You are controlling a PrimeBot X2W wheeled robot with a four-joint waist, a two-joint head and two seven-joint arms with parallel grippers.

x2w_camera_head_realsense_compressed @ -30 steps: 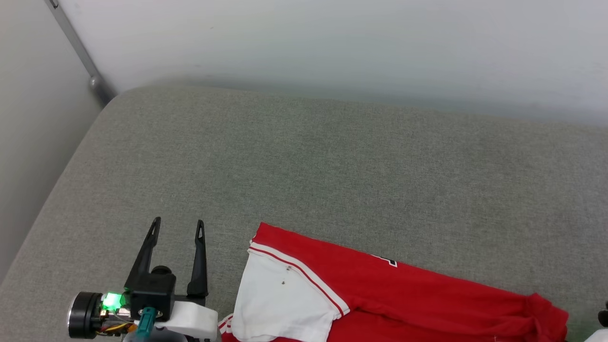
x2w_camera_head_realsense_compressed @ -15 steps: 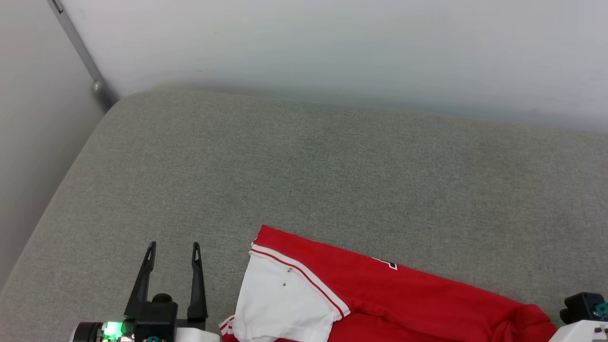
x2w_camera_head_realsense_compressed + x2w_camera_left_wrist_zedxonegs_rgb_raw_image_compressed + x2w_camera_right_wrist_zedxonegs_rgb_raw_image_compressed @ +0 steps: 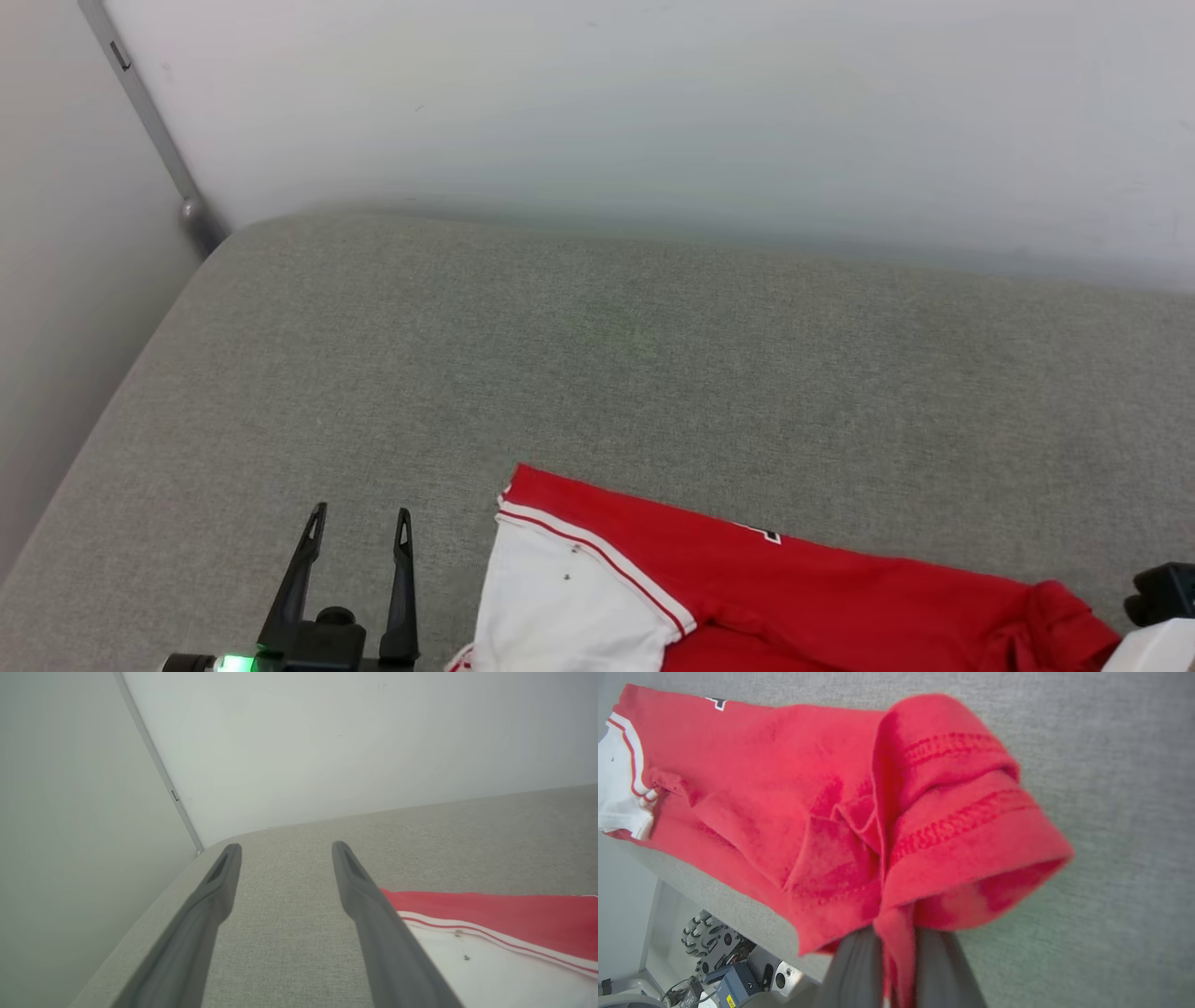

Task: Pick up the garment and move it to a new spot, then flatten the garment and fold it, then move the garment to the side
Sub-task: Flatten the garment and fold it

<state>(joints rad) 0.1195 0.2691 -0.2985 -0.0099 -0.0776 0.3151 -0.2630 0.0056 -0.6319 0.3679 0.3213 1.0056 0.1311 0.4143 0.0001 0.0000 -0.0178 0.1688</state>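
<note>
Grey woven fabric covers the surface (image 3: 653, 355) in front of me, backed by a pale wall (image 3: 653, 112) with a thin metal strip (image 3: 142, 103) running down the corner at far left. At the lower left my left fingers (image 3: 401, 569) are spread wide with nothing between them, over bare fabric just beside the garment, as they were a second ago.

Next along, near the front edge of the surface, lies the red jersey T-shirt with white short sleeves (image 3: 840, 597). One white sleeve (image 3: 560, 607), edged in red-and-white stripes and dotted with a couple of small dark specks, faces my left side. The red body stretches rightward, mostly flat, with a sliver of black white-outlined print (image 3: 766, 534) showing at its far edge.

At the far right is the change: my right fingers (image 3: 859, 966), wide apart a second ago, have now shut on the hem corner. Red cloth is pinched between them, and the stitched hem (image 3: 962, 821) bunches and balloons above the grip. I judge the pick secured, so lifting and carrying the shirt to a new spot comes next; flattening and folding are not yet begun. Held by one corner, the rest will probably trail.
</note>
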